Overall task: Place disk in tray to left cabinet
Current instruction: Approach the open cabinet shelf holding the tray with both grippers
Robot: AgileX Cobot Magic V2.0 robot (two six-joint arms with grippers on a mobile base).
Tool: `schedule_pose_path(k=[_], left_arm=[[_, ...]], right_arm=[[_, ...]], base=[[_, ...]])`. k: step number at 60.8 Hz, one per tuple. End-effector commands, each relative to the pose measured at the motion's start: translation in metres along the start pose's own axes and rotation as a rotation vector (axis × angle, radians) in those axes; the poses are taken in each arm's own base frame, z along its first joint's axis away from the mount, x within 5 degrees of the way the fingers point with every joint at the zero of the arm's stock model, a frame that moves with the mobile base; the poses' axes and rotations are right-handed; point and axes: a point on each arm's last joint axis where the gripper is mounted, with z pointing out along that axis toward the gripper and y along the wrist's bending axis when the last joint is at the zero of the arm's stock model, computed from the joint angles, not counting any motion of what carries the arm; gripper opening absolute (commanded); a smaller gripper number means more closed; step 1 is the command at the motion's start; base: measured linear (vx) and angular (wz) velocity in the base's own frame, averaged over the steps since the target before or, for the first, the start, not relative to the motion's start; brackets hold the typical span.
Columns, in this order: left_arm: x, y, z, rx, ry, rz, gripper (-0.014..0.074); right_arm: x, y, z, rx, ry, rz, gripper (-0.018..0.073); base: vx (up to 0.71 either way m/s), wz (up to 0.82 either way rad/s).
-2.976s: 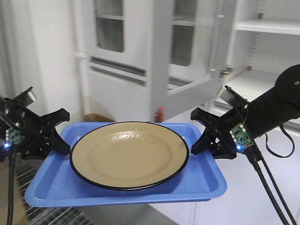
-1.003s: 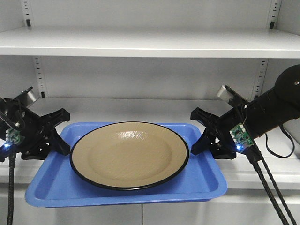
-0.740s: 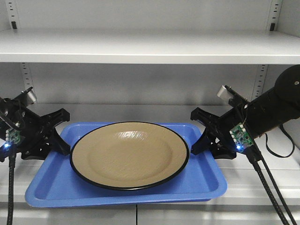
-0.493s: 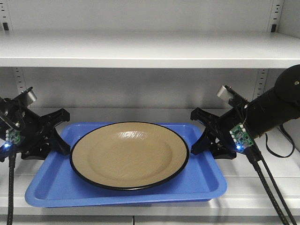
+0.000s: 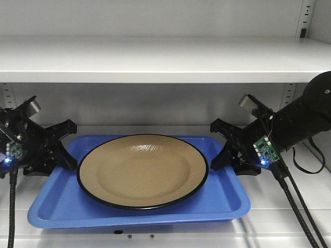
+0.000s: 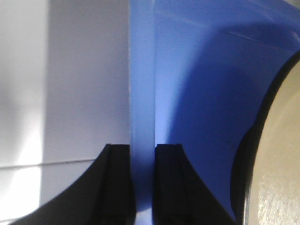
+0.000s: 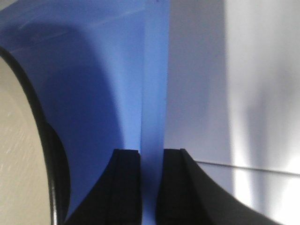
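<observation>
The tan disk with a thin black rim lies in the blue tray and fills most of it. My left gripper is shut on the tray's left lip. My right gripper is shut on the tray's right lip. The tray hangs level between them, just above the lower shelf of the white cabinet. The disk's edge shows in the left wrist view and in the right wrist view.
An upper shelf runs across above the tray. Perforated uprights stand at the back on both sides. The lower shelf lies under and right of the tray. Cables hang from my right arm.
The view has swung from glass-doored cupboards to the open cabinet, then closed in on it. The upper shelf has sunk in view and the lower shelf's front edge has dropped below. Both grips are unchanged.
</observation>
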Motion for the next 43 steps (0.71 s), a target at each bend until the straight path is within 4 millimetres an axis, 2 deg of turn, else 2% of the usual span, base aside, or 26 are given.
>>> schedule_pose_path(k=[1,43], left_arm=[[0.0151,-0.0476,-0.0249,0.261,0.009,-0.007,0.0],[0.0151,-0.0476,-0.0249,0.261,0.009,-0.007,0.0]], right_arm=[[0.0081,0.0482,-0.0284,-0.273,-0.049,0.024,-0.0002],[0.008,0.0482,-0.0284,-0.273,-0.05,0.024,-0.0001]], base=[[0.06,-0.02],[0.01,-0.01]])
